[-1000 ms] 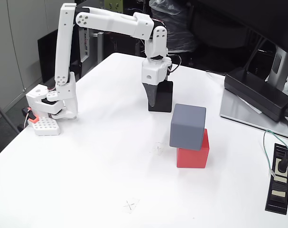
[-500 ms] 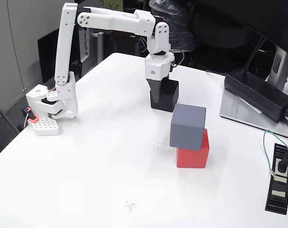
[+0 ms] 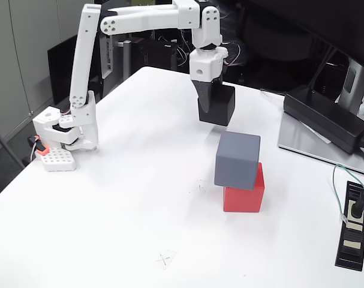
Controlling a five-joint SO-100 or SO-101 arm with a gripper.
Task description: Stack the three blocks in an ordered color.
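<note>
Blocks first, from your left: none sits at the arm's base (image 3: 68, 129), where you see a small white perforated block (image 3: 57, 159) with an orange piece beside it, far left of and below the gripper. No brand, label or writing can be read anywhere in the fixed view.

Moving right, your gripper (image 3: 207, 108) hangs from the white arm above the table's (image 3: 110, 240) far half. Its dark fingers are still fairly wide open on the black block (image 3: 218, 105), pinching it at its left side. That block is clear of the white tabletop and tilted a little, with nothing else touching it.

Just below and slightly right of the gripper you have the slate grey block (image 3: 237, 159) resting on the red block (image 3: 244, 191). The grey one is set off toward the left, so it overhangs the red one's left edge. There is open air between the black block and the grey top face.

Further right of the gripper lies the long black power brick (image 3: 325, 118) on a grey panel, and lower right a black power strip (image 3: 353, 225) with a plug and green wire in it.
</note>
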